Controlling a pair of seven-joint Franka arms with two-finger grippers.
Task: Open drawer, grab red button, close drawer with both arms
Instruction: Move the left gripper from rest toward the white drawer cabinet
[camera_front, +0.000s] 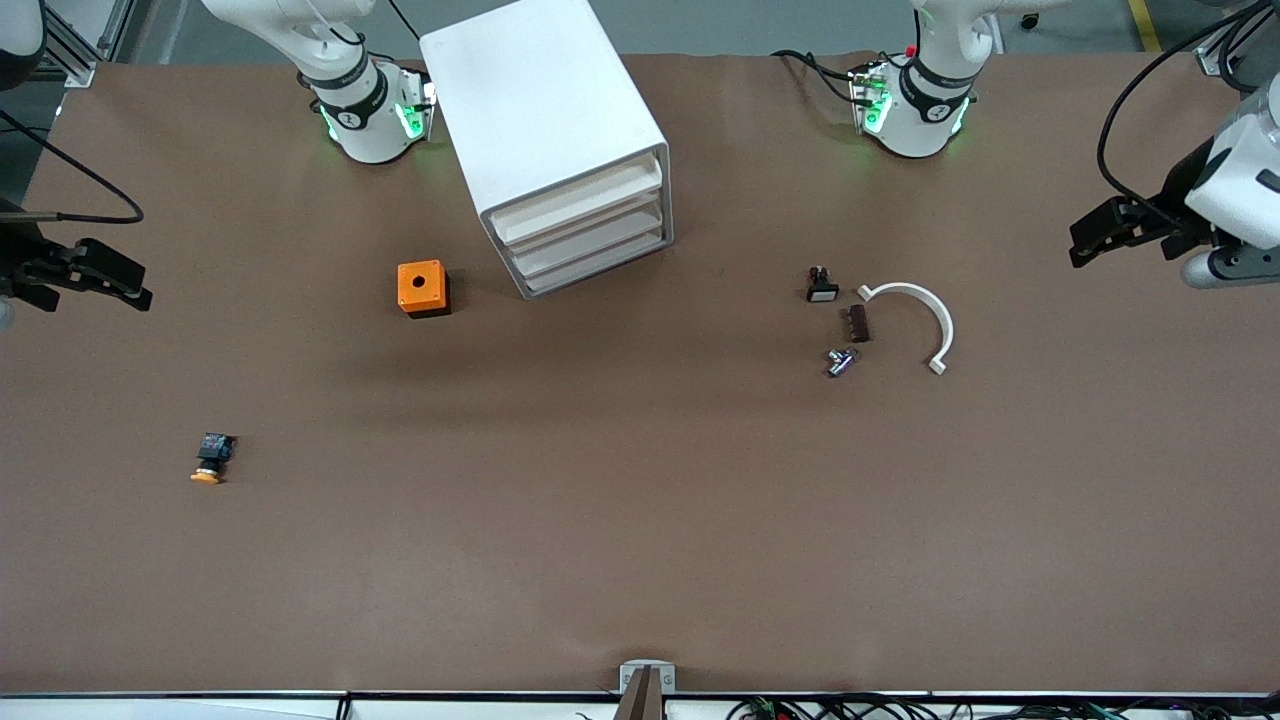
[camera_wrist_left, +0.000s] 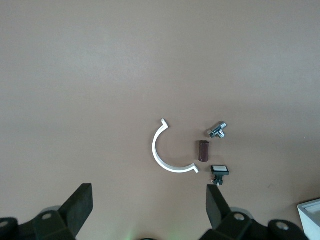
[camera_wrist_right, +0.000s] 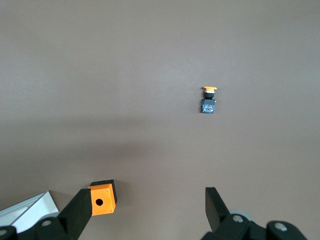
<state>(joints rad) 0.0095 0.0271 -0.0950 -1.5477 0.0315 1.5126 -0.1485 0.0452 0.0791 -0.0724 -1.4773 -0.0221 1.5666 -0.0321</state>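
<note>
Tools first: the left tool (camera_front: 1085, 240) hung over the bench (camera_front: 640, 560) at the frame's edge by the left arm's end, fingers spread wide, holding nothing. The right tool (camera_front: 125, 282) matched it at the other edge, also wide open and empty. Nothing looked started: all three drawers (camera_front: 590, 235) sat flush in the matte, sharp-cornered white cabinet (camera_front: 545, 110) at top centre. I saw no red-capped button, so I judged it to be inside one. Opening, grabbing and closing all remained. Loose on the matte brown surface lay an orange-capped button (camera_front: 210, 460), a boxy orange housing (camera_front: 422, 288) with a hole, and a white half-ring (camera_front: 925, 315).
</note>
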